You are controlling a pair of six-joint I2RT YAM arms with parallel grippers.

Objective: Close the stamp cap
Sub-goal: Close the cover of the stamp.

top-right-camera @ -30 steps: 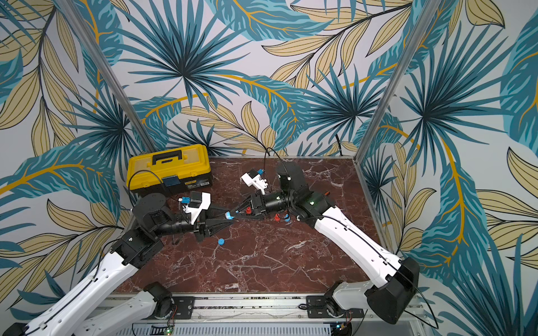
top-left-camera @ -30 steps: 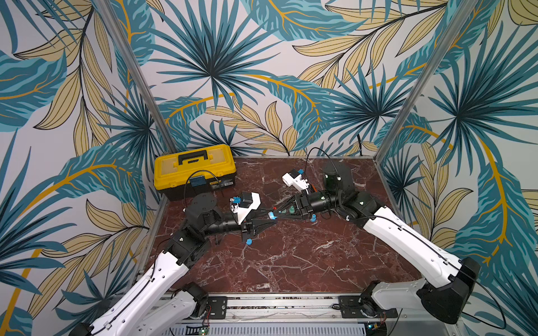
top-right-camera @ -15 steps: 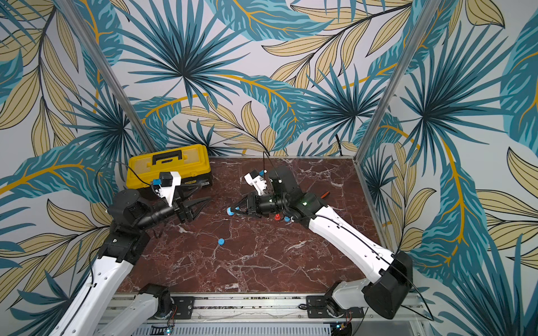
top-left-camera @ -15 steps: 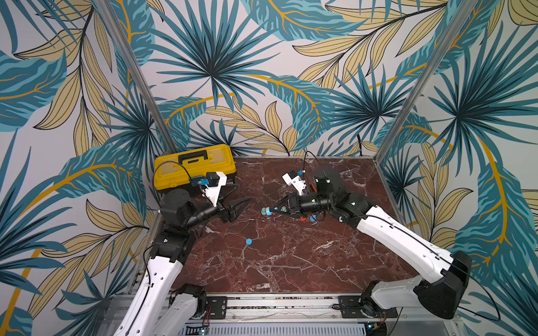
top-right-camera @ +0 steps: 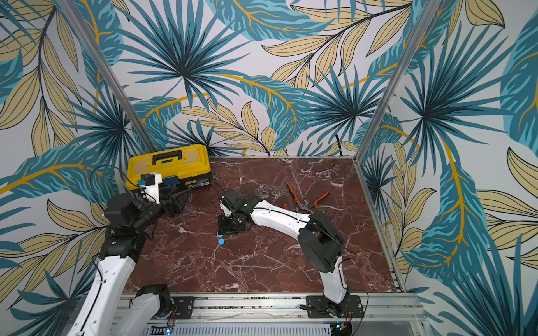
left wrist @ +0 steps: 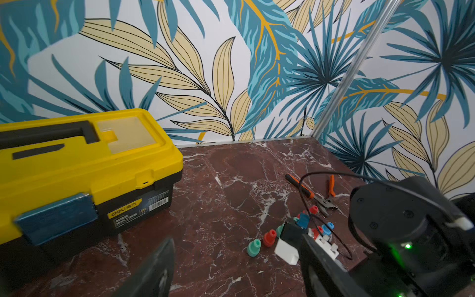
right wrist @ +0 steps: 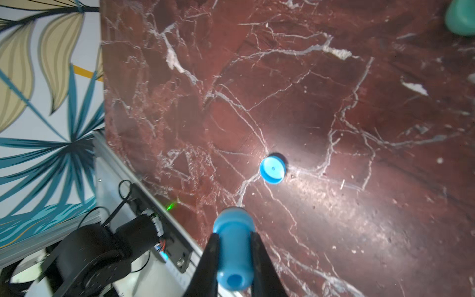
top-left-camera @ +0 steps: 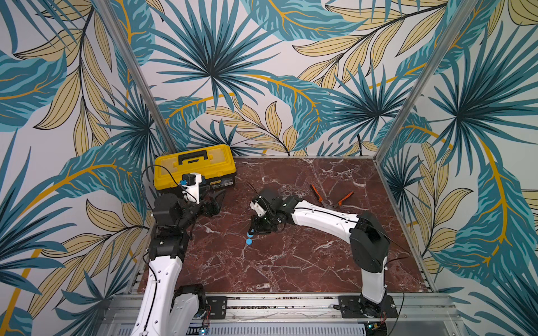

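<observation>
One round blue plastic cap (right wrist: 272, 171) lies just ahead of the blue cylindrical stamp (right wrist: 232, 259) the right gripper (right wrist: 234, 236) pinches

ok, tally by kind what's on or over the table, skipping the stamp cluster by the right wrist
toolbox: 1
pliers: 1
cap, loose: 1
stamp, in right pincer: 1
Total: 4

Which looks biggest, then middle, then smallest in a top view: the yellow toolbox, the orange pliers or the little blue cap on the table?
1. yellow toolbox, by far the largest
2. orange pliers
3. blue cap, just a tiny dot
The differences are plain, so nearness to the camera does not change the order.
</observation>
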